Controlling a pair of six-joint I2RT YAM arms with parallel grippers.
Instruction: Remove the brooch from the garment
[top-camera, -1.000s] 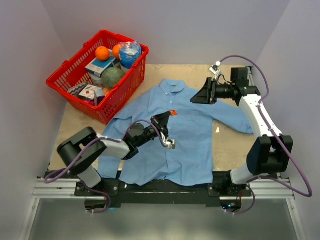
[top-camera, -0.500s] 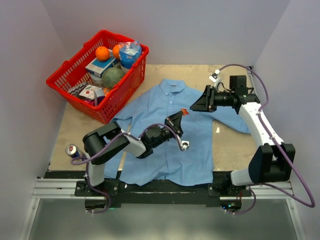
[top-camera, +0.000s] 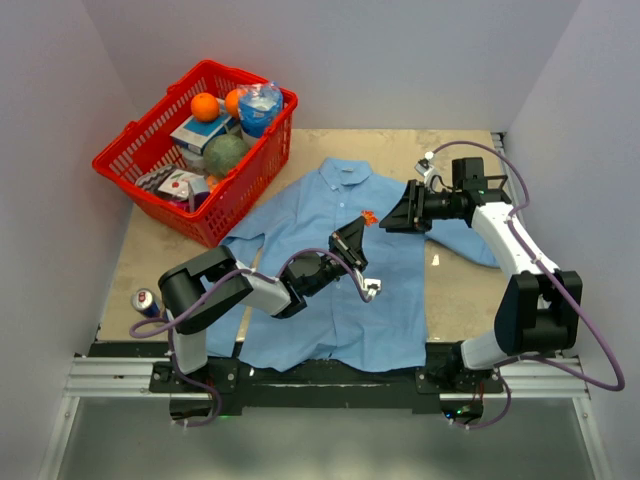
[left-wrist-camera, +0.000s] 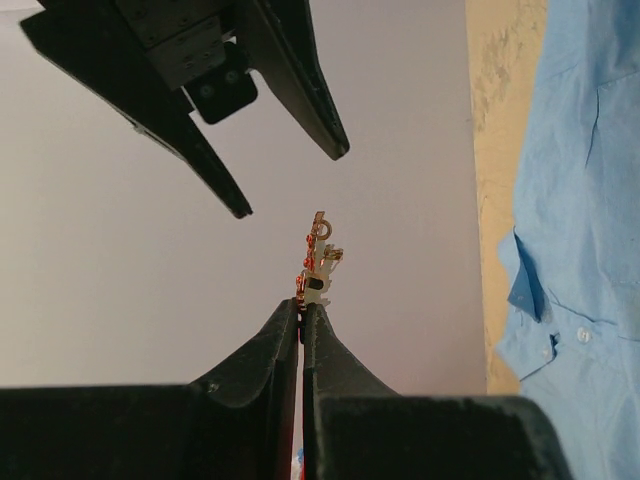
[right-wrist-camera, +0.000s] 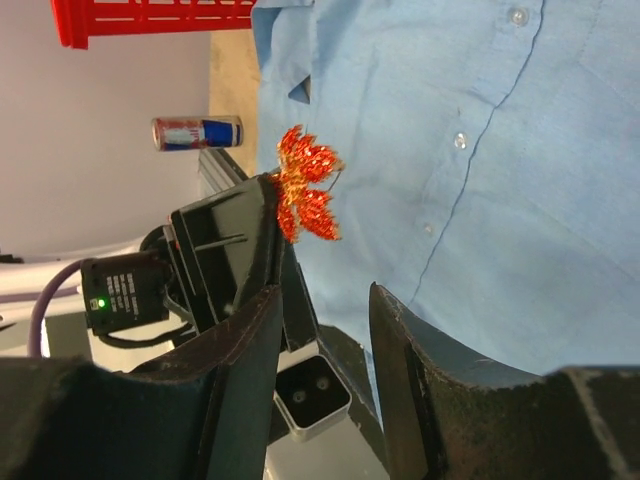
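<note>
Now: tan surface (top-camera: 462, 292), pale walls (top-camera: 400, 60), shirt (top-camera: 390, 295) laid flat; brooch (right-wrist-camera: 305, 195) pinched in left hand (left-wrist-camera: 302, 304), right hand (right-wrist-camera: 322, 292) parted, empty.

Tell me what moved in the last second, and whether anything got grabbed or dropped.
The left gripper, shut on the brooch throughout, carried it toward the right arm, above the garment. The right gripper, open, came in to meet it. Nothing was newly grabbed or released; the garment and the basket stayed put.

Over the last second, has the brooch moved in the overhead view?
Yes. The brooch, pinched in the left gripper, has shifted right and slightly up the picture, farther from the red basket.
</note>
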